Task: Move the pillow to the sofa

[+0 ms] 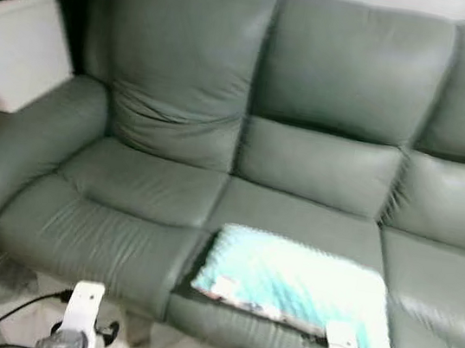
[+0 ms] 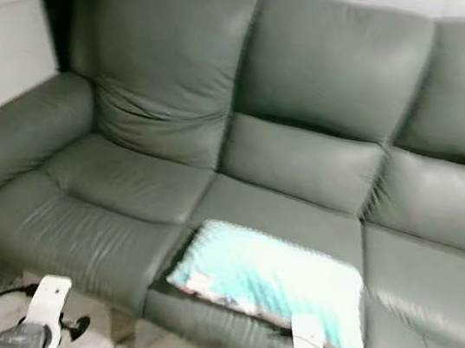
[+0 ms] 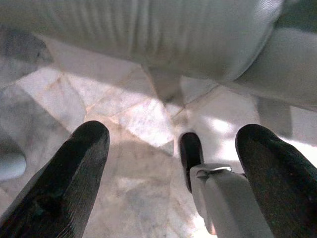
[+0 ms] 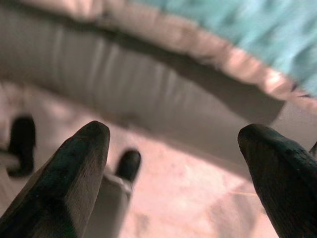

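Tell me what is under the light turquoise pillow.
The light turquoise pillow lies flat on the middle seat cushion of the grey-green leather sofa, at its front edge. Whatever lies between pillow and cushion is covered.

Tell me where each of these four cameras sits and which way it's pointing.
Left eye: head, down at the sofa and pillow; both arms low.
Right eye: same scene, shifted.
Left wrist: along the open left gripper at the floor under the sofa.
Right wrist: along the open right gripper at the sofa front.
Shared: pillow edge, right wrist too.
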You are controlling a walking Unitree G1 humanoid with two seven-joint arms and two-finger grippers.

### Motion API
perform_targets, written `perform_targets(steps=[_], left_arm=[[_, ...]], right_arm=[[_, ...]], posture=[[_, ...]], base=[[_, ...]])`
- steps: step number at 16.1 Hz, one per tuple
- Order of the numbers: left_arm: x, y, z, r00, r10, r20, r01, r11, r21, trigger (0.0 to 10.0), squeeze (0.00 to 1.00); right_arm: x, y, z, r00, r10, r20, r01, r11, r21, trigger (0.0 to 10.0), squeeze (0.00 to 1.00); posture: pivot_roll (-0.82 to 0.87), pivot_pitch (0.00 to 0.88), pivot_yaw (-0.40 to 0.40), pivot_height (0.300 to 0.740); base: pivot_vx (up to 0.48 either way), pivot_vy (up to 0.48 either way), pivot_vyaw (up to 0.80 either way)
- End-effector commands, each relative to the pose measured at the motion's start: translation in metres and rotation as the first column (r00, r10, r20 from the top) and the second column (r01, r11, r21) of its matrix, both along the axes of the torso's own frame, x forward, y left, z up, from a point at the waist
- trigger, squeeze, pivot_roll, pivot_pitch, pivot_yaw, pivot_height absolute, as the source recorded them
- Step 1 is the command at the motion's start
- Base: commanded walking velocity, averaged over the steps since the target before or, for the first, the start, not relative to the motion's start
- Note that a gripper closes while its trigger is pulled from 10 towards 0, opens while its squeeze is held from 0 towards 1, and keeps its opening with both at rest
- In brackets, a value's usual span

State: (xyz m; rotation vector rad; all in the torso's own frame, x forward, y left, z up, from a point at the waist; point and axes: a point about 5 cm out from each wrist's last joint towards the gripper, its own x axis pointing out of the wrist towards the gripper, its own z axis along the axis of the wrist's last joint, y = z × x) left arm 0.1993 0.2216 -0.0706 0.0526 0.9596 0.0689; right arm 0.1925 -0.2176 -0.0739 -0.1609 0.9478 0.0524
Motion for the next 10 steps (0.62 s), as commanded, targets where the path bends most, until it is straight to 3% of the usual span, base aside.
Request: perform_targets(steps=[1,4,8,10], left_arm=[[-0.009,0.006,-0.004,1.000,0.003,-0.030,-0.002,1.000,0.024,10.0,0.00],[-0.013,0.006,-0.006,0.999,0.016,-0.041,-0.015,1.000,0.022,10.0,0.00],[-0.013,0.007,-0.005,0.999,-0.032,-0.042,0.035,0.997,0.062,10.0,0.00],[-0.013,0.007,-0.005,0.998,-0.045,-0.045,0.048,0.997,0.065,10.0,0.00]], right_arm=[[-0.003,0.003,-0.002,0.999,0.027,-0.026,-0.027,1.000,0.001,10.0,0.00],[0.001,0.005,-0.001,0.999,0.027,-0.032,-0.027,1.000,-0.004,10.0,0.00],[0.017,0.029,0.003,0.999,0.051,-0.015,-0.051,0.999,0.007,10.0,0.00],[0.003,0.019,-0.003,0.999,0.042,-0.034,-0.042,0.999,0.002,10.0,0.00]], posture=[[-0.07,0.000,0.013,0.740],[-0.07,0.000,0.010,0.740],[-0.05,0.000,0.003,0.740],[-0.05,0.000,0.010,0.740]], base=[[0.000,0.000,0.80],[0.000,0.000,0.80],[0.000,0.000,0.80],[0.000,0.000,0.80]])
